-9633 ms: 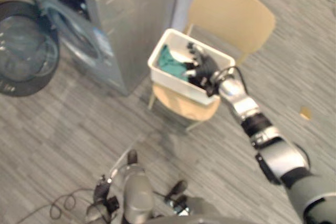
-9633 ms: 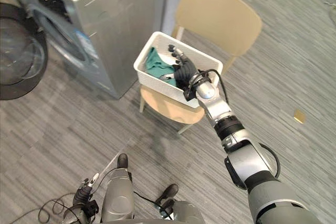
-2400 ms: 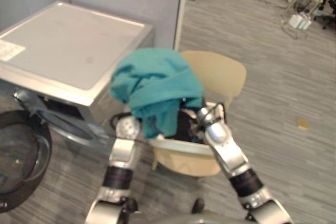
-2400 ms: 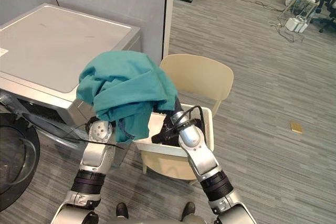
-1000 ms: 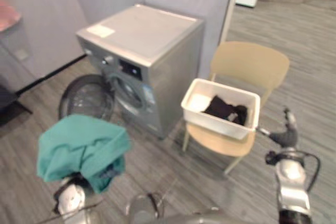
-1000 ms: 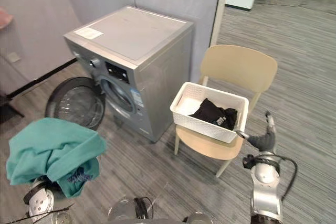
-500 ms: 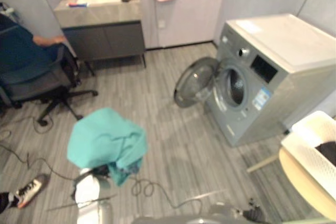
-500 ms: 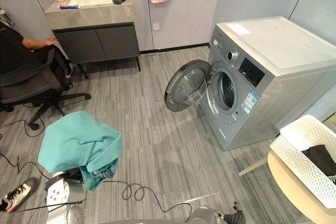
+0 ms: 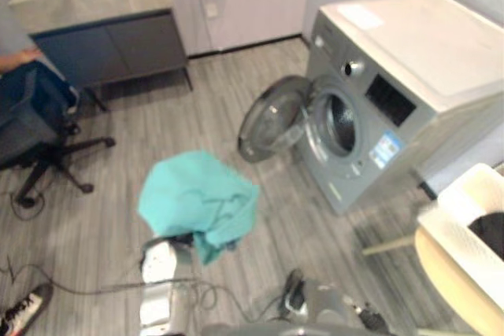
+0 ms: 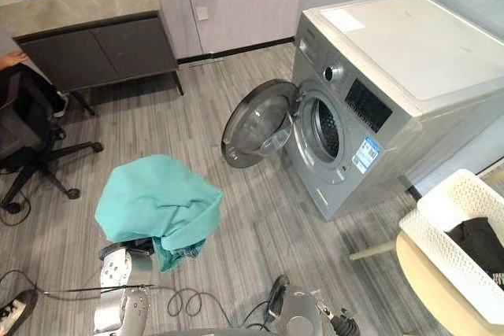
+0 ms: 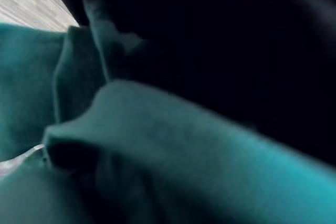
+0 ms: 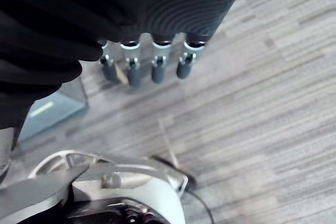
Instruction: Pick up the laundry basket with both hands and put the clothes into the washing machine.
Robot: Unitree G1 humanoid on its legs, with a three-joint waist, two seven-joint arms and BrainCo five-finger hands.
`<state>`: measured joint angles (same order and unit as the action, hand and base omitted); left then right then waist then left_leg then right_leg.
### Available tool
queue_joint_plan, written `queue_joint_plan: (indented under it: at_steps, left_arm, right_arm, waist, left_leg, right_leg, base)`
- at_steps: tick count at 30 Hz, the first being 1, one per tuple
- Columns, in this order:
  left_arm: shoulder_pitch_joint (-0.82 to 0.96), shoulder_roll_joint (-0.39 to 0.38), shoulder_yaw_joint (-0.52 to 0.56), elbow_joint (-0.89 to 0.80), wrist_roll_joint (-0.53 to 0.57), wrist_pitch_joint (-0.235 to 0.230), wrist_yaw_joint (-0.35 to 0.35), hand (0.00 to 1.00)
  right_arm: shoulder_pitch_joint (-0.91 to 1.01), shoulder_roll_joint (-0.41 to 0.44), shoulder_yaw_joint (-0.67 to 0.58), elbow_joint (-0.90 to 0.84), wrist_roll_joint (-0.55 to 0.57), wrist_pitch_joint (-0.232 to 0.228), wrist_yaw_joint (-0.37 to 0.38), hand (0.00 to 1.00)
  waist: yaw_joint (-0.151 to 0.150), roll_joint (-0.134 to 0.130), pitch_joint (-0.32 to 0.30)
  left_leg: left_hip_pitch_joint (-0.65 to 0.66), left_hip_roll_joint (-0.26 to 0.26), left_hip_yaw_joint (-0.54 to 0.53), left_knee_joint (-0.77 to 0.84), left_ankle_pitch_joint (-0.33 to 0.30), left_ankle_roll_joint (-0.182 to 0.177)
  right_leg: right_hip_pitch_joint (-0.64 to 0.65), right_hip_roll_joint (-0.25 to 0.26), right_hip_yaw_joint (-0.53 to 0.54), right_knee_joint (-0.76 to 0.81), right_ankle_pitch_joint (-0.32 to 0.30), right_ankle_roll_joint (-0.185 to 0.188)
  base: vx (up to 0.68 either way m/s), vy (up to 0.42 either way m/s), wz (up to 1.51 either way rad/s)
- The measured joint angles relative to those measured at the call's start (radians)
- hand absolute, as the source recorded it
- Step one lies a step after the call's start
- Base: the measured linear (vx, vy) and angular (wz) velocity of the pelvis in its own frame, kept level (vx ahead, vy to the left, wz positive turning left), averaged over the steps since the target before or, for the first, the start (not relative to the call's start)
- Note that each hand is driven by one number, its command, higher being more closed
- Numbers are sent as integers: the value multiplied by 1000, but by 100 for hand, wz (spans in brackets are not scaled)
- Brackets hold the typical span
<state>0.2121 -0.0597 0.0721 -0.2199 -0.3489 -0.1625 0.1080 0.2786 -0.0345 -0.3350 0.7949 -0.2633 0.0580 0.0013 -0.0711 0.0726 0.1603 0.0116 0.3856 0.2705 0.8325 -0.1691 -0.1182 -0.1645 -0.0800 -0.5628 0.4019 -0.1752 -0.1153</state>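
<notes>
Teal cloth on the way to the washer

The cloth (image 10: 157, 202) drapes over the left hand (image 10: 134, 246), hiding its grip, so I cannot tell how it holds. The right hand (image 12: 152, 64) hangs loose and empty. The washer (image 10: 378, 76) door (image 10: 256, 123) is open; lift the cloth clear of the door and push it deep into the drum (image 10: 324, 127). A black garment (image 10: 476, 241) lies in the basket (image 10: 441, 241).

Soft, even light fills the room from above. The top of the washing machine (image 10: 394, 37) gleams pale, and shadows on the floor (image 10: 236, 218) are faint. Close in among the folds of the teal cloth (image 11: 168, 150) it is dim, nearly black on one side.
</notes>
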Motion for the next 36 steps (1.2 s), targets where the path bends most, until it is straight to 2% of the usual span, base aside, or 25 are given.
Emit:
queue_joint_plan:
  at_steps: [1,2,3,4,5,7,10,11,12,13,14,15,16,17,19,20,21,22,23,24,25,26,28,30,36]
  left_arm:
    - [2,0,0,0,-15,0,1,100]
    - [2,0,2,4,-16,0,4,100]
    - [2,0,4,6,-17,0,6,100]
    - [2,0,15,12,-23,0,8,100]
    - [3,0,26,17,-34,0,11,100]
    - [8,0,47,24,-37,0,24,100]
    - [16,1,62,24,-36,0,30,100]
    - [17,1,65,20,-36,-1,29,100]
    - [17,1,64,17,-36,-1,29,100]
    - [20,1,64,6,-35,-1,28,100]
    - [25,1,61,-6,-35,-1,28,100]
    - [34,-8,46,-28,-35,-2,27,100]
    - [41,-9,47,-35,-35,-3,26,100]
    - [52,-6,55,-43,-36,-3,27,100]
    - [82,-3,51,-68,-37,-12,27,100]
    - [90,5,46,-69,-38,-20,27,100]
    - [92,10,48,-69,-39,-21,27,100]
    - [92,16,48,-68,-44,-22,28,100]
    - [92,7,47,-67,-44,-22,28,100]
    - [92,1,49,-63,-47,-23,28,100]
    - [89,0,50,-57,-50,-23,27,100]
    - [89,0,63,-36,-52,-22,28,100]
    - [83,-10,106,-1,-58,-19,29,100]
    - [51,-9,121,43,-75,-15,30,100]
    - [23,-10,133,92,-82,-1,49,100]
  right_arm:
    - [1,-3,1,2,8,4,-5,0]
    - [-1,-4,2,2,20,7,-16,0]
    - [-5,-3,3,2,22,8,-21,0]
    - [-11,-4,12,2,27,8,-24,0]
    - [-15,-8,26,3,28,8,-24,0]
    - [-24,-13,45,3,28,6,-24,0]
    - [-34,-17,68,4,27,-4,-25,0]
    - [-34,-21,84,3,28,-13,-25,0]
    - [-34,-20,87,3,27,-13,-25,0]
    - [-26,-19,89,-4,28,-14,-24,0]
    - [-14,-17,90,-15,28,-14,-24,0]
    - [18,-23,85,-37,30,-19,-24,0]
    - [31,-7,77,-37,39,-20,-25,0]
    - [49,40,76,-34,39,-18,-26,0]
    - [70,79,76,-35,39,-20,-25,0]
    - [72,79,77,-39,39,-27,-21,0]
    - [71,77,77,-41,39,-30,-18,0]
    - [62,68,81,-45,40,-26,-16,0]
    - [39,46,81,-43,40,-22,-17,0]
    - [14,25,79,-30,40,-12,-17,0]
    - [1,24,77,-21,39,-11,-17,0]
    - [-18,10,77,19,38,-11,-13,0]
    - [-38,-4,82,52,33,-11,-4,0]
    - [-49,-12,95,64,23,-14,4,0]
    - [-67,-53,147,92,-3,-23,24,0]
  waist:
    - [5,4,-2]
    - [8,-2,0]
    - [11,-2,-1]
    - [24,-13,-3]
    - [40,-17,-5]
    - [50,-31,1]
    - [59,-36,1]
    - [57,-41,-2]
    - [56,-42,-4]
    - [56,-42,-10]
    - [54,-34,-20]
    - [55,-14,-32]
    - [47,-37,-44]
    - [37,-96,-63]
    - [33,-149,-84]
    - [34,-153,-85]
    - [35,-155,-86]
    - [58,-136,-90]
    - [64,-112,-98]
    - [76,-94,-101]
    - [78,-92,-100]
    - [87,-94,-100]
    - [77,-86,-104]
    - [56,-93,-109]
    - [55,-63,-110]
  left_leg:
    - [-46,34,8,134,-3,4]
    - [-120,59,34,268,-23,34]
    - [-137,61,54,289,-38,51]
    - [-169,59,88,282,-69,100]
    - [-201,49,84,240,-85,124]
    - [-235,38,49,155,-95,108]
    - [-246,-35,-168,-99,-106,78]
    - [-223,-71,-289,-261,-98,66]
    - [-213,-75,-324,-306,-90,55]
    - [-204,-74,-364,-390,-68,43]
    - [-196,-76,-376,-424,-24,62]
    - [-191,-75,-417,-438,41,9]
    - [-182,-93,-416,-423,-3,-89]
    - [-184,-139,-376,-401,-25,-60]
    - [-189,-181,-342,-366,-53,-39]
    - [-192,-192,-308,-324,-81,-24]
    - [-191,-195,-283,-306,-96,-19]
    - [-171,-186,-168,-281,-129,5]
    - [-152,-168,-93,-305,-132,14]
    - [-122,-157,-2,-354,-120,39]
    - [-103,-160,39,-377,-115,46]
    - [-33,-165,125,-438,-105,40]
    - [2,-164,191,-490,-88,22]
    - [-1,-160,201,-541,-43,6]
    - [39,-154,197,-674,60,-19]
  right_leg:
    - [31,24,17,-14,-13,-7]
    - [82,57,50,-66,-24,-13]
    - [102,65,68,-88,-23,-12]
    - [127,77,116,-121,-19,-8]
    - [145,82,167,-141,-16,-5]
    - [161,82,231,-150,-7,11]
    - [199,75,379,-166,11,40]
    - [201,61,436,-160,14,65]
    - [200,57,456,-157,14,79]
    - [196,49,496,-151,8,119]
    - [192,46,510,-145,-2,149]
    - [184,43,539,-132,-30,202]
    - [177,23,562,-113,-47,228]
    - [173,-36,583,-96,-55,242]
    - [173,-85,589,-99,-37,269]
    - [162,-105,589,-106,-13,306]
    - [155,-118,598,-110,-10,316]
    - [110,-158,583,-124,41,321]
    - [74,-180,471,-146,116,264]
    - [51,-233,268,-116,135,175]
    - [35,-277,157,-46,115,151]
    - [49,-346,-81,96,62,104]
    - [86,-357,-224,74,32,117]
    - [63,-312,-224,13,68,162]
    - [50,-227,-201,-61,82,151]
  base:
    - [483,-69,-59]
    - [374,-40,-57]
    - [417,-25,-79]
    - [307,29,-106]
    - [301,57,-120]
    - [271,127,-126]
    - [304,277,-161]
    - [192,317,-132]
    - [261,497,-159]
    - [132,365,-106]
    - [168,589,-114]
    - [103,523,-77]
    - [120,601,-63]
    - [69,356,-32]
    - [83,378,-30]
    - [41,317,-50]
    - [-20,308,-141]
    - [-86,338,-195]
    - [-149,360,-258]
    - [-156,217,-188]
    - [-127,216,-207]
    - [-62,141,-163]
    - [-12,58,-140]
    - [65,-44,-45]
    - [107,-81,-24]
